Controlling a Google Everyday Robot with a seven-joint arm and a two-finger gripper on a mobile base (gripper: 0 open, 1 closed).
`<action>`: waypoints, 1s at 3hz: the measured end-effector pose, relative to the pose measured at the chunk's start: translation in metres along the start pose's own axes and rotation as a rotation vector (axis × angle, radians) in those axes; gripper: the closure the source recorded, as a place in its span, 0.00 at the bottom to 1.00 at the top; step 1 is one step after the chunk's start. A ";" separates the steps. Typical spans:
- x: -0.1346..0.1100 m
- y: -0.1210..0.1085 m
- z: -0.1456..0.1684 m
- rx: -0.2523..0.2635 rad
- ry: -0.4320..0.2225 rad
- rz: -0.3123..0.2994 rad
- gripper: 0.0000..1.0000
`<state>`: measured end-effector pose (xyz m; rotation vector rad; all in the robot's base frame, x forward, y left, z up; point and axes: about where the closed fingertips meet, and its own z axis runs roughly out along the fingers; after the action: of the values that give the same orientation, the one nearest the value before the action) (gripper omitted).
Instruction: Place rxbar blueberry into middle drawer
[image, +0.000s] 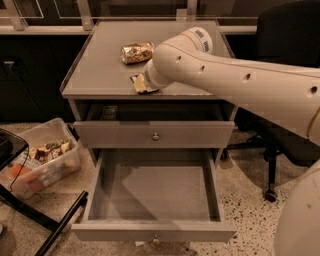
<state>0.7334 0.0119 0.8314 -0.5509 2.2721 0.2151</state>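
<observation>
My gripper (141, 84) is low over the grey cabinet top (100, 70), near its front edge, at the end of the white arm that comes in from the right. A small dark corner (133, 78) shows at the gripper's left side. It looks like the rxbar blueberry, and the rest of it is hidden under the gripper. The middle drawer (100, 190) is pulled wide open below, its big tray empty and its knob (155, 241) at the bottom.
A shiny gold-and-brown snack packet (137, 52) lies on the top behind the gripper. The upper drawer front (115, 135) is slightly ajar. A plastic bin of snacks (42, 160) stands on the floor at left, a black frame (45, 220) beside it, and an office chair (280, 115) at right.
</observation>
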 end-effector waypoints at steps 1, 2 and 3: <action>0.001 0.008 -0.009 0.000 -0.019 -0.020 1.00; 0.005 0.016 -0.036 -0.025 -0.071 -0.053 1.00; 0.010 0.025 -0.076 -0.084 -0.154 -0.067 1.00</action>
<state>0.6670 0.0069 0.8760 -0.6313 2.0996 0.3101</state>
